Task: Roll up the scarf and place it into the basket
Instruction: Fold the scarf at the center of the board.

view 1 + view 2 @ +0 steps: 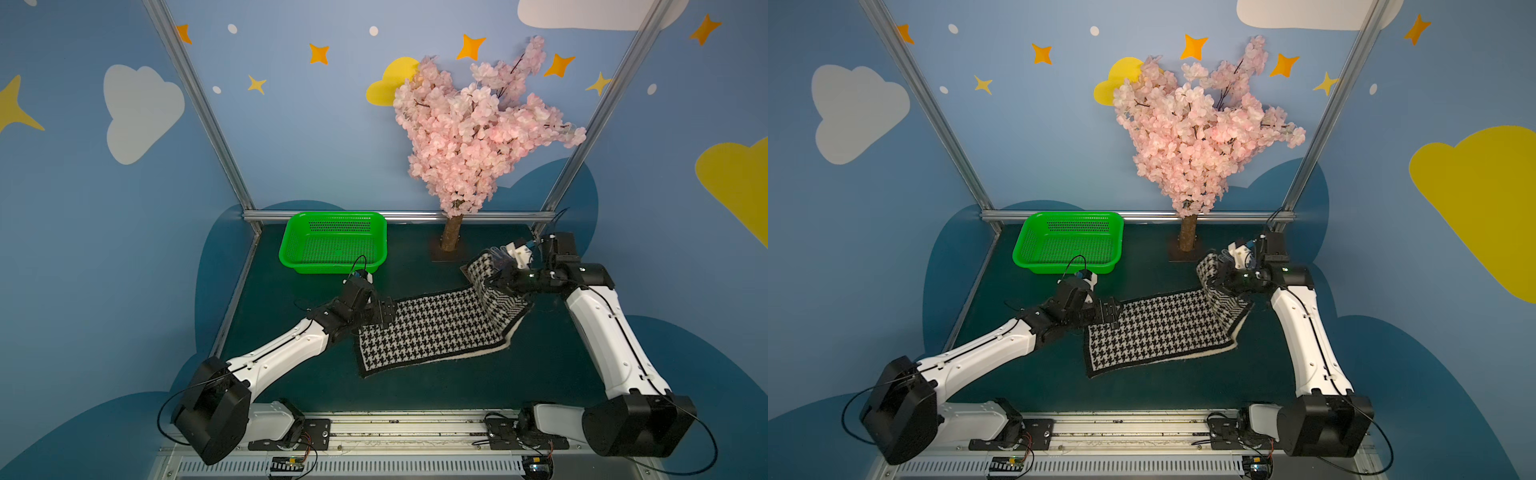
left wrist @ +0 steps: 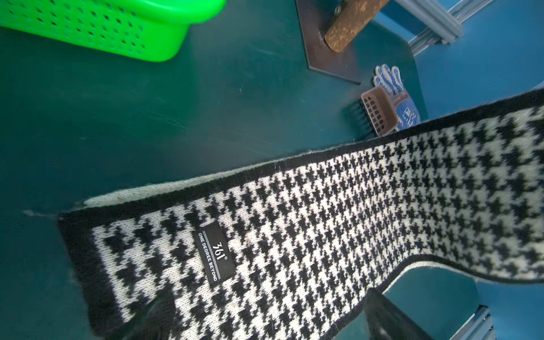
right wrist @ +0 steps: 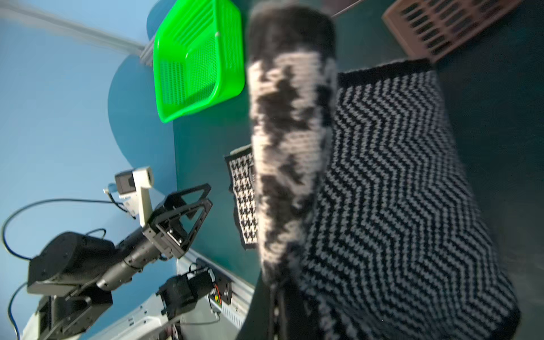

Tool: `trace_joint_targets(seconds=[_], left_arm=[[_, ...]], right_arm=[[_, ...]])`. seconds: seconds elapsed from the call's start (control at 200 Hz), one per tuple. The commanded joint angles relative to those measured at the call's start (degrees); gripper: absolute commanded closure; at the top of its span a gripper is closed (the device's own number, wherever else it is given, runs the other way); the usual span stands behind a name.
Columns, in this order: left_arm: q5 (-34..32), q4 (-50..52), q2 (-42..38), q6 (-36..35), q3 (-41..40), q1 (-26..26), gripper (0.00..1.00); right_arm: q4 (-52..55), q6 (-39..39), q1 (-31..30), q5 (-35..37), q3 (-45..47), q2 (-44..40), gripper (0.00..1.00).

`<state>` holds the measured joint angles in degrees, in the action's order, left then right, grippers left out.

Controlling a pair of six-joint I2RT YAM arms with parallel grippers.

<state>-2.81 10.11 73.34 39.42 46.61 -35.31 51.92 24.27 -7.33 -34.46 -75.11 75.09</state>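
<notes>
Knitted scarf (image 1: 432,328) is spread on the table (image 1: 415,395). The left pincer (image 1: 384,311) is held wide open over its left end. Its right end is raised, clamped in the right pincer (image 1: 495,278). The basket (image 1: 336,215) is set behind.

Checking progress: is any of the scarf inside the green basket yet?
No, the basket shows only its bare mesh floor, and the scarf lies wholly outside it.
</notes>
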Motion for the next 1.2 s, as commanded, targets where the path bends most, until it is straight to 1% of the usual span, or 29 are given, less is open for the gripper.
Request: trace_joint_targets(seconds=[0.0, 0.105, 0.195, 0.29, 0.405, 0.511, 0.651, 0.851, 1.191], left_arm=[[-2.3, 3.26, -4.84, -0.35, -0.98, 1.91, 0.0], [-1.99, 6.39, -10.34, -0.22, -2.94, 5.36, 0.0], [-0.71, 8.37, -14.83, -0.15, -4.8, 9.24, 0.0], [0.68, 11.4, -17.65, -1.0, -5.21, 12.46, 0.0], [1.84, 13.55, -19.77, -1.88, -5.39, 14.62, 0.0], [2.08, 14.58, -21.1, -2.47, -5.56, 15.85, 0.0], [2.5, 15.08, -21.9, -2.44, -6.21, 16.54, 0.0], [2.98, 14.24, -21.85, -1.97, -7.87, 16.9, 0.0], [3.59, 11.68, -22.97, -1.16, -12.22, 17.19, 0.0]], right_arm=[[-3.59, 5.62, -7.28, 2.58, -1.83, 3.22, 1.0], [-5.52, 6.92, -14.59, 5.13, -2.33, 6.31, 1.0], [-6.94, 7.41, -19.1, 6.57, -2.82, 9.81, 1.0], [-7.46, 7.53, -23.12, 7.66, -4.6, 14.11, 1.0], [-8.48, 8.12, -27.27, 8.55, -6.74, 18.65, 1.0], [-9.46, 9.0, -31.08, 11.02, -8.46, 22.13, 1.0], [-12.57, 11.2, -34.72, 11.63, -9.74, 25.73, 1.0], [-12.42, 12.23, -38.77, 12.01, -14.28, 30.56, 1.0], [-12.97, 15.52, -42.3, 12.04, -20.56, 34.57, 1.0]])
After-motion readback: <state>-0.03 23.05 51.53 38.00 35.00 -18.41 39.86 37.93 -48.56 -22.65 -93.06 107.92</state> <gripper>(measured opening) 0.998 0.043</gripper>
